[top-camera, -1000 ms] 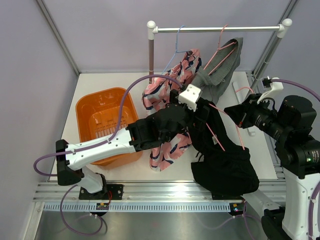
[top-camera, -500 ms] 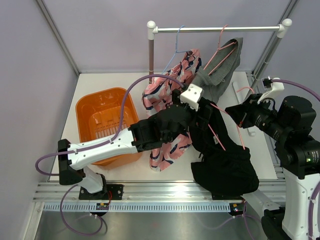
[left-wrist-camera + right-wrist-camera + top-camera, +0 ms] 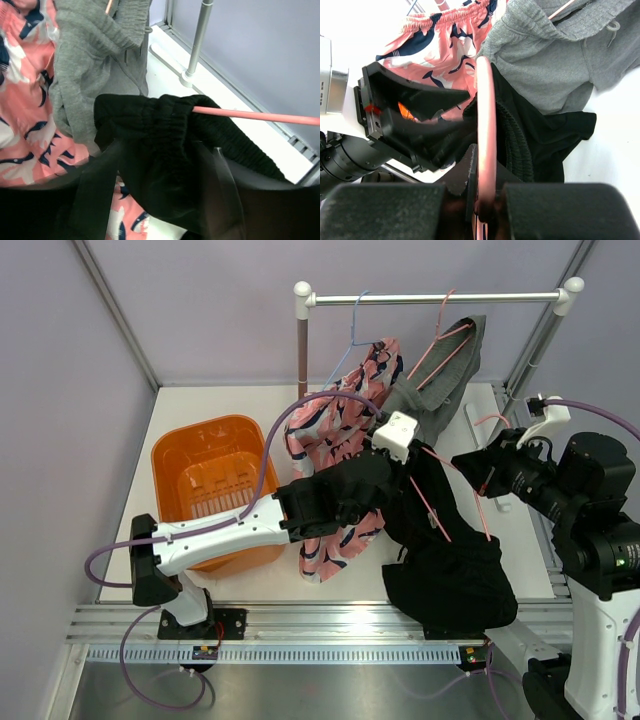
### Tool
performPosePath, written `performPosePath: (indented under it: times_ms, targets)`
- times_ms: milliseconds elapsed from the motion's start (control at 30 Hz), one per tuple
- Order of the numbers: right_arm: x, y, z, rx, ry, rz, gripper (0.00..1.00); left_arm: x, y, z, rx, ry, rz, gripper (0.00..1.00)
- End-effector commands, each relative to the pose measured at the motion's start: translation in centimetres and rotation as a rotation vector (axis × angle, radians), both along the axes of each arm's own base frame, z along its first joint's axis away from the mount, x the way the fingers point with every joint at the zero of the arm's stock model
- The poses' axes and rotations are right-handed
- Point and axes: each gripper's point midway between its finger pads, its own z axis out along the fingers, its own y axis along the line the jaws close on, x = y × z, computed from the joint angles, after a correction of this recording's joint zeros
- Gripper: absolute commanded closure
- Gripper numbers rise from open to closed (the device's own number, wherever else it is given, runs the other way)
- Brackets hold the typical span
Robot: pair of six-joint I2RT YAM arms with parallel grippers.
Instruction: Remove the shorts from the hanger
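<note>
The black shorts [image 3: 450, 565] hang from a pink hanger [image 3: 436, 512] and drape down to the table's front edge. Their gathered waistband [image 3: 160, 125] fills the gap between the fingers of my left gripper [image 3: 165, 150], which is closing on that bunch of fabric. The hanger's pink rod [image 3: 250, 115] comes out of the waistband to the right. My right gripper [image 3: 487, 200] is shut on the pink hanger [image 3: 486, 125] and holds it off the rail, right of the shorts. In the top view my left gripper's fingertips are buried in the black cloth.
Pink patterned shorts [image 3: 340, 420] and grey shorts [image 3: 445, 380] hang from the rack rail [image 3: 430, 298] just behind. An orange basket [image 3: 205, 490] stands at the left. The rack's right post [image 3: 197, 45] rises from the table behind the grey shorts.
My left arm has pushed a little to the right, and its jaws have gone from wide open to half open, closing onto the black waistband. The right arm keeps still with the hanger.
</note>
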Motion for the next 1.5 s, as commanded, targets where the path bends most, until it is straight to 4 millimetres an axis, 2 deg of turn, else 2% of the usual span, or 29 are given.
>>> performPosePath:
  times_ms: [0,67,100,133,167,367,600,733,867,967,1000,1033,1067,1100,1167,1200,1267,1300,1367,1400,1433,1467]
  targets:
    - [-0.5,0.0,2.2,0.02,-0.066,0.0,1.0,0.9,1.1,3.9,-0.082,-0.053,0.085,0.58]
    - [-0.6,0.1,2.2,0.021,-0.063,0.006,1.0,1.4,1.5,4.1,-0.07,-0.066,0.117,0.73]
    - [-0.9,0.2,2.4,0.025,-0.066,0.013,1.0,1.9,2.0,4.1,-0.053,-0.075,0.154,0.86]
    - [-1.1,0.2,2.5,0.029,-0.071,0.018,1.0,2.5,2.4,4.8,-0.06,-0.082,0.18,0.94]
    - [-1.4,0.4,2.8,0.036,-0.077,0.031,1.0,3.0,2.8,4.7,-0.041,-0.079,0.201,1.0]
    - [-2.8,0.6,3.9,0.047,-0.105,0.056,1.0,6.8,3.9,4.5,-0.012,-0.075,0.3,1.0]
    - [-4.6,0.7,5.2,0.051,-0.143,0.083,1.0,9.9,4.4,3.5,-0.008,-0.05,0.311,1.0]
    - [-5.8,1.3,5.8,0.069,-0.164,0.131,1.0,11.0,3.9,3.1,0.006,-0.047,0.293,1.0]
    - [-5.4,0.6,5.8,0.06,-0.169,0.084,1.0,11.0,3.0,2.3,0.019,-0.027,0.253,1.0]
    - [-4.4,-0.1,5.7,0.055,-0.167,0.023,1.0,9.7,2.3,2.1,-0.008,-0.007,0.182,1.0]
    - [-4.1,-0.3,5.9,0.057,-0.178,0.008,1.0,8.4,2.0,3.0,-0.033,-0.015,0.123,1.0]
    - [-3.5,-0.8,5.8,0.055,-0.179,-0.026,1.0,7.5,1.5,2.5,-0.039,-0.02,0.088,1.0]
    - [-2.8,-0.9,5.3,0.057,-0.163,-0.048,1.0,6.6,1.3,2.9,-0.034,-0.043,0.045,1.0]
    - [-2.3,-1.1,5.6,0.061,-0.18,-0.062,1.0,4.5,0.2,3.3,-0.038,-0.055,-0.036,1.0]
    - [-1.1,-1.4,5.0,0.069,-0.168,-0.097,1.0,1.6,-0.3,4.3,-0.023,-0.081,-0.153,1.0]
    - [-0.5,-1.4,5.5,0.075,-0.192,-0.106,1.0,-1.0,-1.5,4.4,-0.015,-0.086,-0.256,1.0]
    - [0.8,-1.9,5.4,0.082,-0.193,-0.149,1.0,-4.0,-1.8,4.4,0.037,-0.118,-0.354,1.0]
    - [1.3,-2.0,6.0,0.088,-0.218,-0.166,1.0,-6.7,-2.5,4.4,0.061,-0.14,-0.437,1.0]
    - [2.5,-2.3,6.2,0.095,-0.221,-0.196,1.0,-9.6,-2.4,4.1,0.114,-0.177,-0.529,1.0]
    - [3.0,-2.4,6.8,0.101,-0.24,-0.205,1.0,-12.3,-2.8,3.6,0.13,-0.186,-0.614,1.0]
    - [3.4,-2.6,7.0,0.103,-0.247,-0.224,1.0,-13.8,-2.8,3.2,0.149,-0.189,-0.655,1.0]
    - [3.9,-2.7,7.3,0.108,-0.252,-0.232,1.0,-15.9,-2.4,3.7,0.149,-0.208,-0.718,1.0]
